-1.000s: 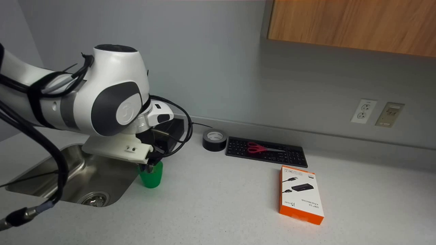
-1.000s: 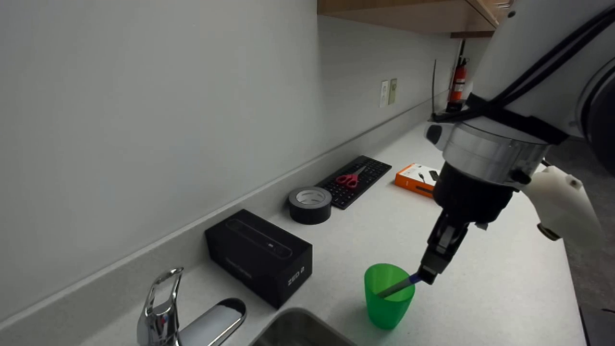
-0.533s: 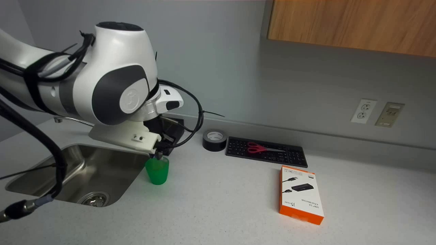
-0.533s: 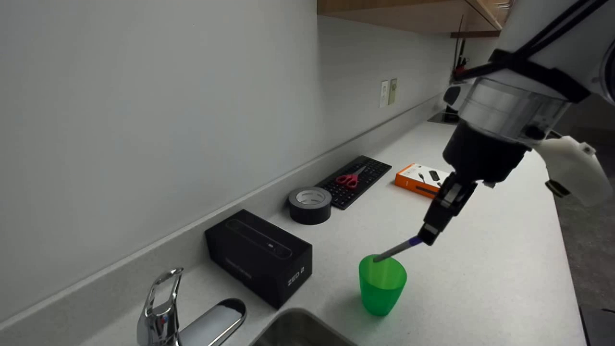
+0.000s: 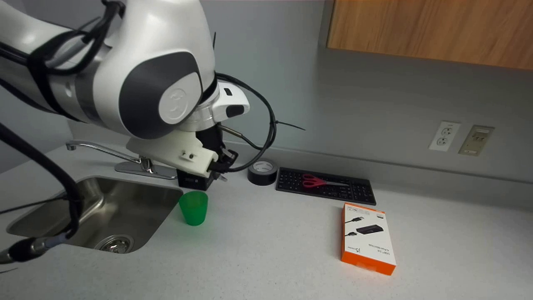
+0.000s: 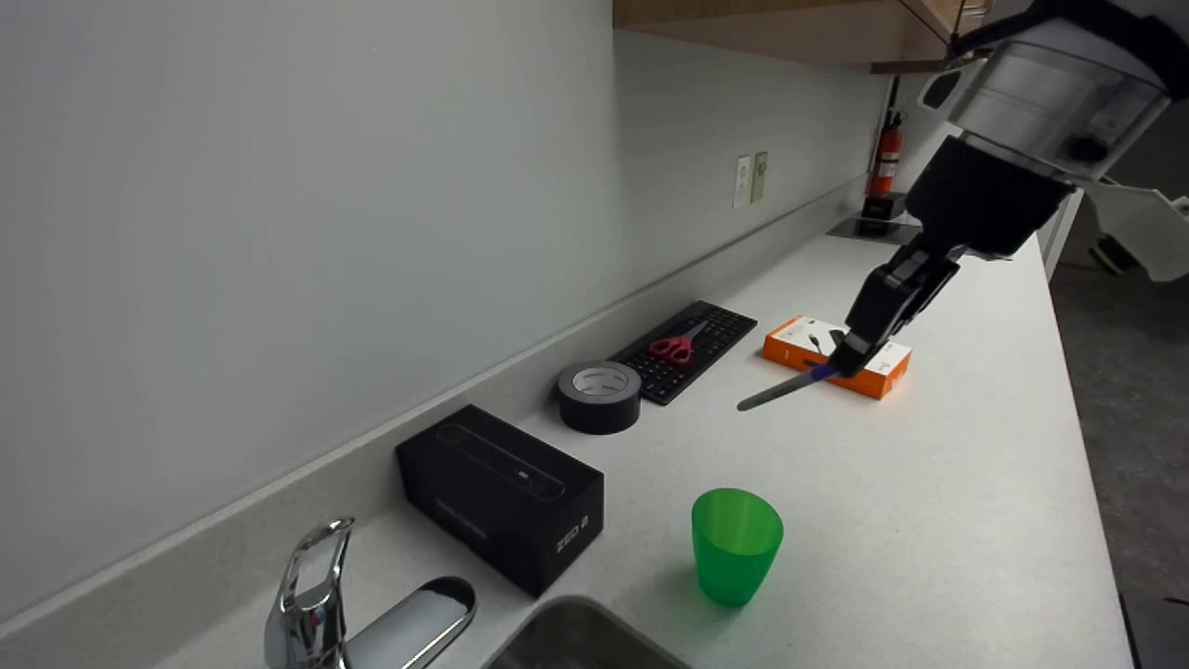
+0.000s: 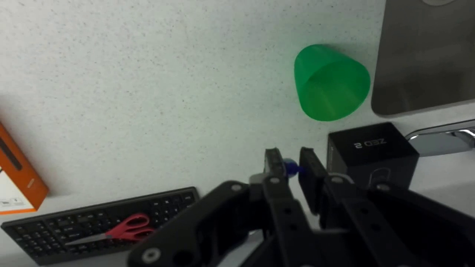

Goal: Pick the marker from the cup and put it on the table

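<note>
The green cup (image 6: 737, 550) stands upright on the pale grey table (image 6: 938, 520), beside the sink; it also shows in an exterior view (image 5: 194, 209) and in the wrist view (image 7: 332, 83). No marker shows inside it. My gripper (image 6: 849, 357) is shut on the blue marker (image 6: 785, 389), whose grey end points out and down, above the table and apart from the cup. In the wrist view the marker's blue end (image 7: 291, 167) sits between the fingertips (image 7: 290, 159). In an exterior view the white mount hides most of the gripper, and only a bit of the marker (image 5: 223, 178) shows.
A black box (image 6: 502, 502) stands by the wall near the faucet (image 6: 311, 604) and steel sink (image 5: 125, 212). Black tape (image 6: 599, 398), a keyboard (image 5: 287, 183) with red scissors (image 5: 314, 181) and an orange-white box (image 5: 368, 237) lie on the table. A wooden cabinet (image 5: 433, 29) hangs above.
My gripper has risen and moved away from the cup, drawing the marker out of it. The cup shifted slightly as the marker came out, then stayed standing.
</note>
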Tool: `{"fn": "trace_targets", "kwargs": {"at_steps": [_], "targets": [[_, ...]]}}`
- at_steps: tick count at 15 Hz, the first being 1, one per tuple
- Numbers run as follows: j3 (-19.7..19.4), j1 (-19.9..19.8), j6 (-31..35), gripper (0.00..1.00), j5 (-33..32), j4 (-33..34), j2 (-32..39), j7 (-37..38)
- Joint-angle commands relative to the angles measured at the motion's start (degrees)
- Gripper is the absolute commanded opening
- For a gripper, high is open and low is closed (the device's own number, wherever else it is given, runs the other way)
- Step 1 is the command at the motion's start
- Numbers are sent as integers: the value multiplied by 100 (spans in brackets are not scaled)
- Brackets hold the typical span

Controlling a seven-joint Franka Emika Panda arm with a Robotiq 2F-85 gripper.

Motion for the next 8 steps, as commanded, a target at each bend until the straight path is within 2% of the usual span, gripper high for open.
{"fn": "trace_targets", "kwargs": {"at_steps": [1, 5, 7, 8], "targets": [[-28, -302, 416, 4, -99, 73, 831, 211], [37, -534, 1477, 4, -334, 213, 2223, 844], [-19, -463, 1811, 4, -460, 312, 2843, 1146], [-48, -347, 1740, 4, -319, 398, 3088, 1080]]}}
